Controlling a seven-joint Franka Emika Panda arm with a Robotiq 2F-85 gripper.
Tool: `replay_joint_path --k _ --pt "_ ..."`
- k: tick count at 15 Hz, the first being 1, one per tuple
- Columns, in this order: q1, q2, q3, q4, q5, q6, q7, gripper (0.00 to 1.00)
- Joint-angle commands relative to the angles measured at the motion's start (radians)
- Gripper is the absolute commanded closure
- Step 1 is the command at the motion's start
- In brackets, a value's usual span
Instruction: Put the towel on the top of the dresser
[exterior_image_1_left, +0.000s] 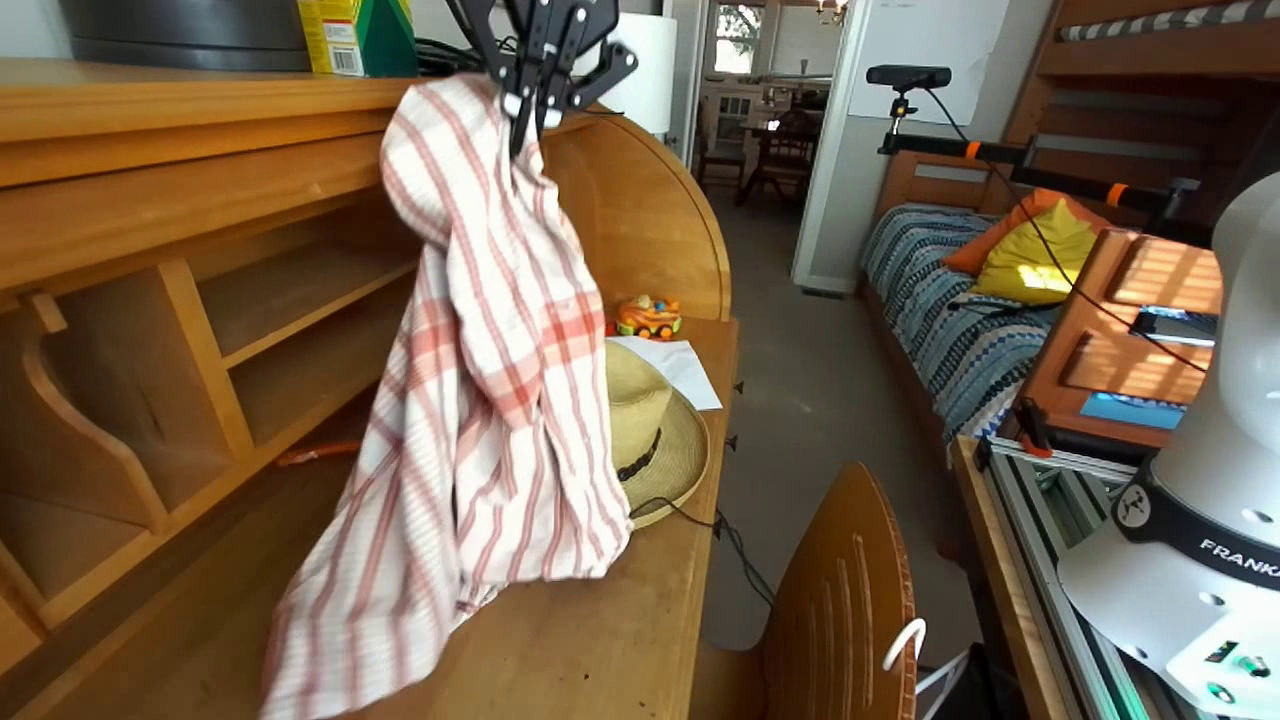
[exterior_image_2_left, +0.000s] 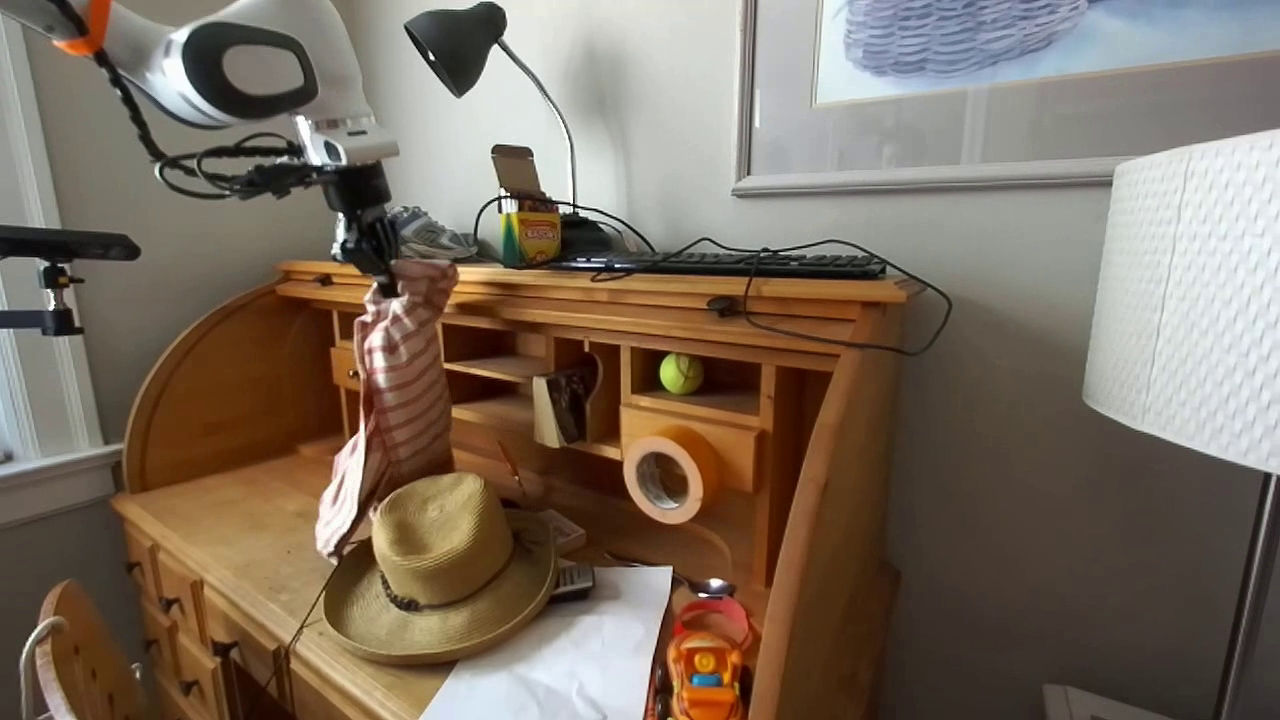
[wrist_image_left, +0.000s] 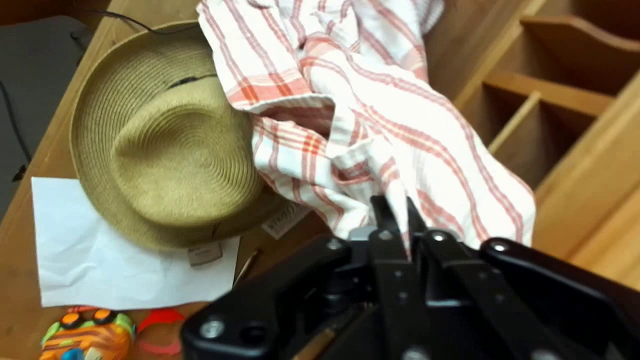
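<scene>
The towel (exterior_image_1_left: 500, 350), white with red stripes, hangs limp from my gripper (exterior_image_1_left: 530, 125) in both exterior views (exterior_image_2_left: 405, 400). The gripper (exterior_image_2_left: 385, 285) is shut on a pinched fold near the towel's upper end. In the wrist view the fold of the towel (wrist_image_left: 425, 130) sits between the fingertips (wrist_image_left: 397, 210). The dresser (exterior_image_2_left: 600, 285) is light-brown wood with cubbyholes and a flat top board (exterior_image_1_left: 200, 110). The gripper is about level with the top board's front edge, at its front. The towel hangs before the cubbyholes; whether its lower end touches the desk surface I cannot tell.
On the top board stand a crayon box (exterior_image_2_left: 530, 235), a shoe (exterior_image_2_left: 430, 235), a black lamp (exterior_image_2_left: 455, 45) and a keyboard (exterior_image_2_left: 770, 262) with a loose cable. A straw hat (exterior_image_2_left: 445, 550), paper (exterior_image_2_left: 570, 640) and toy car (exterior_image_2_left: 705, 665) lie on the desk surface. A chair (exterior_image_1_left: 840, 590) stands in front.
</scene>
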Motion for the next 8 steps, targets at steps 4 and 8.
replay_joint_path --k 4,8 --pt "-0.064 -0.085 0.019 -0.011 0.009 -0.019 0.011 0.99" --pt "-0.157 -0.04 -0.01 0.072 -0.061 0.096 0.123 0.99"
